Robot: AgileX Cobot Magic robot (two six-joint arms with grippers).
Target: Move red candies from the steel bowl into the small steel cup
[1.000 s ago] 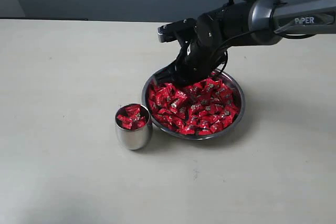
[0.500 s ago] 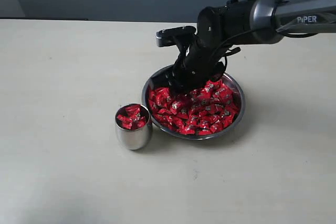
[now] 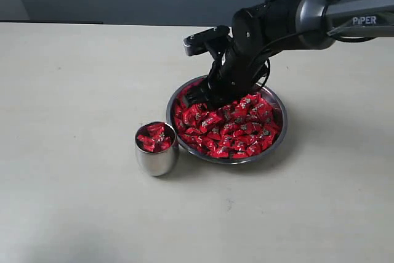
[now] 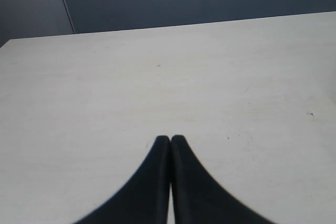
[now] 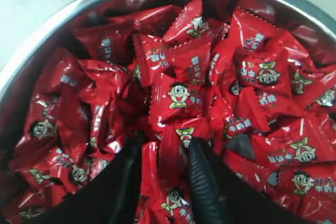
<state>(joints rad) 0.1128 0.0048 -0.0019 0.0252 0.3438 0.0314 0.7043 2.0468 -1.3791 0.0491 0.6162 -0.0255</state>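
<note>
Over the last second the right gripper has stayed at the back-left of the bowl, but the wrist has tipped up and swung a little, so the fingers now stand steeper in the heap of red candies. The jaws have not widened or narrowed in that time. In the right wrist view they are about half closed, and one wrapped candy lies loose between the two fingers, with the rest of the heap packed close around it. I judge that the grab is about to be made, since the tips are still down among the candies. The small cup stands on the table just beside the bowl's front-left rim, unmoved and already filled nearly to the brim with candies. The next drop needs care so the candy does not roll off. The left gripper hangs over bare table, jaws pressed together and holding nothing
</note>
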